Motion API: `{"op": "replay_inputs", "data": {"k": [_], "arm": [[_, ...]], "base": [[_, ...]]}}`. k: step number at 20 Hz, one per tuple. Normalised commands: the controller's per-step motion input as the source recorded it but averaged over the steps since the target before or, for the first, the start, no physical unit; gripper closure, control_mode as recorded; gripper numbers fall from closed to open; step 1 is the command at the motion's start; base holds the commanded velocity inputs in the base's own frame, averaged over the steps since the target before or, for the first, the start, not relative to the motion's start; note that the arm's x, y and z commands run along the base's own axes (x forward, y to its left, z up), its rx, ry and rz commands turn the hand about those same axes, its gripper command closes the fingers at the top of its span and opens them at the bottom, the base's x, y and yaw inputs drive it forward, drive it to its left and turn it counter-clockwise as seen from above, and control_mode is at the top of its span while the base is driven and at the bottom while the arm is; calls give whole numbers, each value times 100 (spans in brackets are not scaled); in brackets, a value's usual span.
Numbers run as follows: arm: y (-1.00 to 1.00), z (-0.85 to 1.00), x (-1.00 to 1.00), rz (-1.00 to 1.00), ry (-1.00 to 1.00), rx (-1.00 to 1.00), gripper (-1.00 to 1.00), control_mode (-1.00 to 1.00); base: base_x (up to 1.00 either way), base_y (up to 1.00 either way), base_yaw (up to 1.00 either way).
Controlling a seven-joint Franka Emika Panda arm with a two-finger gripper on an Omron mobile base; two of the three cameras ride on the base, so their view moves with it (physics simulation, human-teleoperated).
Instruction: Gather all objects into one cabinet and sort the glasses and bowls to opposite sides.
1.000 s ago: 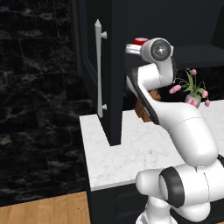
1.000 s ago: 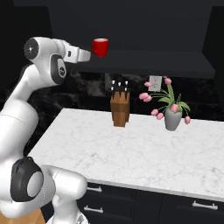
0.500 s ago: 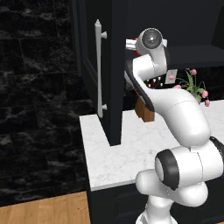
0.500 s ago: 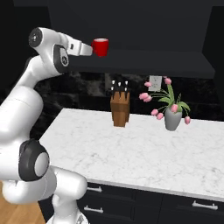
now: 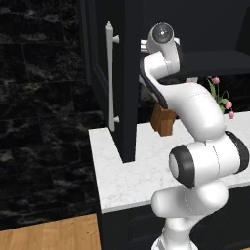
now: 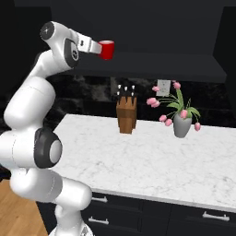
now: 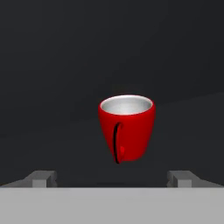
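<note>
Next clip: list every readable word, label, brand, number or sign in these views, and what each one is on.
None: no readable text in any view.
The red cup is plain, bearing a thin dark vertical mark, not a letter.
The knife block, flower vase and cabinet door carry no lettering.

I am counting one red cup (image 7: 127,127) ahead of my hand (image 7: 112,178). I am seeing one knife block (image 6: 126,114) and one grey vase of pink tulips (image 6: 182,124) standing on one marble counter (image 6: 138,161). I am noting one cabinet door (image 5: 128,78) with one long silver handle (image 5: 111,78). Three drawer pulls (image 6: 215,216) are showing below.
</note>
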Motion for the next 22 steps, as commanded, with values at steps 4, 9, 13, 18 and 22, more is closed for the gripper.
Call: {"op": "replay_inputs", "data": {"k": [4, 9, 13, 18, 22], "arm": [[-6, 0, 38, 0, 5, 0, -100, -100], [0, 0, 35, 0, 2, 0, -100, -100], [-11, 0, 9, 0, 0, 0, -100, -100], [-14, -2, 2, 0, 0, 0, -100, -100], [0, -10, 4, 0, 0, 0, -100, -100]], "base": [[0, 0, 0], [0, 0, 0], [0, 0, 0], [0, 0, 0], [0, 0, 0]]}}
